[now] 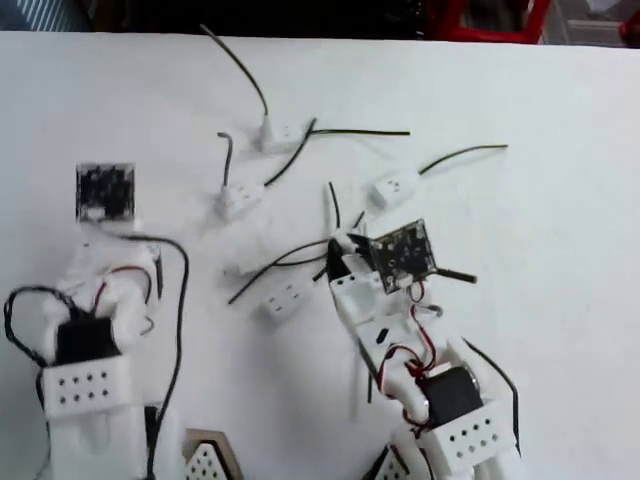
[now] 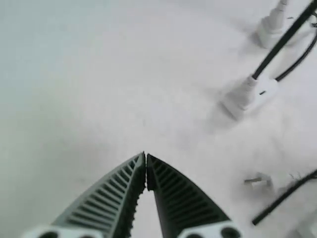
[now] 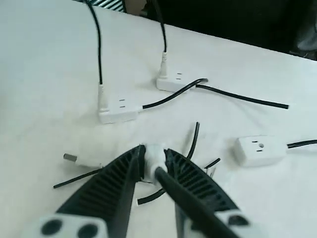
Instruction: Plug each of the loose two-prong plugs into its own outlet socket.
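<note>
My right gripper (image 3: 153, 161) is shut on a white two-prong plug (image 3: 154, 154) with a black cord, held near the table's middle (image 1: 342, 245). A second loose plug (image 3: 81, 159) lies on the table just beside it, prongs out. Two white outlet blocks (image 3: 119, 113) (image 3: 171, 83) farther back each have a plug seated in them. An outlet (image 3: 260, 150) with free sockets lies off to the side, and another free one (image 1: 287, 297) lies nearer the arms. My left gripper (image 2: 146, 171) is shut on nothing, low over bare table at the left.
Black cords (image 1: 290, 260) trail loosely across the table's middle around the outlets. The white table (image 1: 540, 110) has free room at the far right and far left. A dark edge runs along the back.
</note>
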